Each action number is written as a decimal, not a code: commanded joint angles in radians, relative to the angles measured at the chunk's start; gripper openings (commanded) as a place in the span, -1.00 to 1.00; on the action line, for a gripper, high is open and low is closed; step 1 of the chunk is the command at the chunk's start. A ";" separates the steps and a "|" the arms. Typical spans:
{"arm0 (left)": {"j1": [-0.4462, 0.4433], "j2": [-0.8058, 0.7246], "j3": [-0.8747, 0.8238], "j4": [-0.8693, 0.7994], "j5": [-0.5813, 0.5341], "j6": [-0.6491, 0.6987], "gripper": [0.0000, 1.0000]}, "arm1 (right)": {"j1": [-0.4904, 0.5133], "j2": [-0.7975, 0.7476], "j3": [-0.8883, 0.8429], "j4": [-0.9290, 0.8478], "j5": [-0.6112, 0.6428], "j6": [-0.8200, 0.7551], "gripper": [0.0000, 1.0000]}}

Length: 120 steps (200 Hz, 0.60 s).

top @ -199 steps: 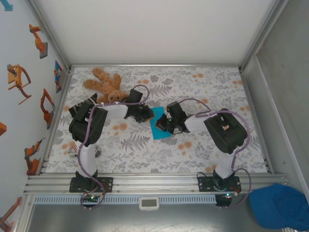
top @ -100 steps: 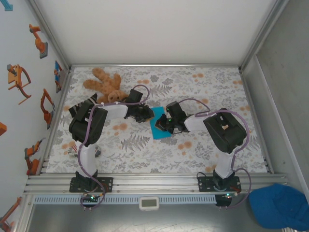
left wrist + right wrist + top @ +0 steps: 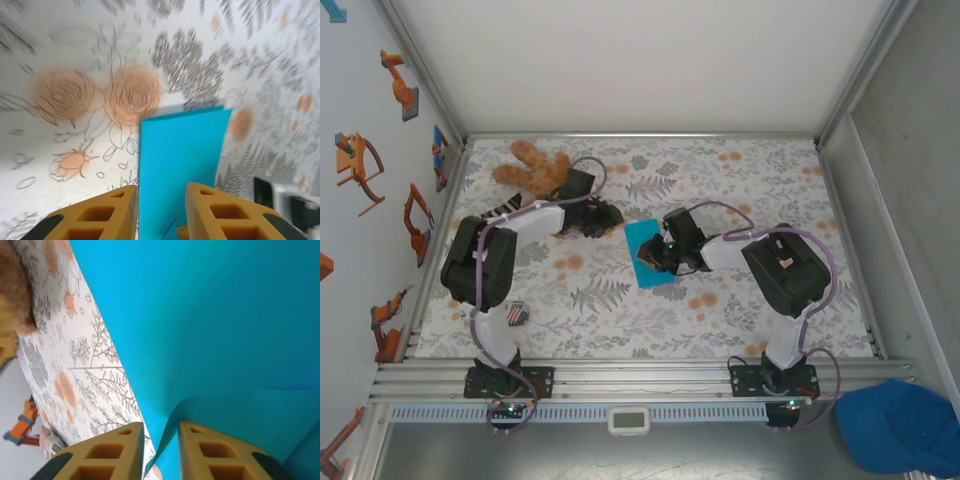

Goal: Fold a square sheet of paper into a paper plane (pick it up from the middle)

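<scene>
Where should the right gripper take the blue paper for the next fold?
Probably by the lifted, curling edge of the sheet of paper: it stands off the layer beneath, so a finger can slip under. Come in low from the side of the right gripper; the rest lies flat on the table.

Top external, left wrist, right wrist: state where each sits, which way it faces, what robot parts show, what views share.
Top external: above, behind the bases, facing down on the table; both arms, left gripper and right gripper by the blue paper.
Left wrist: on the left arm, facing along its yellow fingers to the paper.
Right wrist: on the right arm, close over the paper; yellow fingers below, teddy bear top left.
Shared: all see the paper; top external and right wrist, the teddy bear.
</scene>
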 commanded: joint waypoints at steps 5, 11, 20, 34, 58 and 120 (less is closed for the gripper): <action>0.019 -0.100 -0.038 -0.037 -0.045 0.015 -0.38 | 0.008 0.017 0.008 -0.042 0.026 -0.013 -0.34; 0.020 -0.114 -0.049 -0.040 -0.049 0.015 -0.37 | 0.008 0.017 0.010 -0.040 0.023 -0.014 -0.29; 0.020 -0.132 -0.067 -0.039 -0.054 0.013 -0.37 | 0.008 0.019 0.010 -0.032 0.018 -0.013 -0.24; 0.021 -0.157 -0.095 -0.035 -0.051 0.001 -0.37 | 0.008 0.022 0.010 -0.024 0.014 -0.012 -0.17; 0.017 -0.188 -0.156 0.003 -0.025 -0.030 -0.37 | 0.008 0.022 0.010 -0.026 0.015 -0.014 -0.11; -0.056 -0.194 -0.192 0.042 0.018 -0.063 -0.49 | 0.008 0.019 0.013 -0.109 0.050 -0.039 -0.53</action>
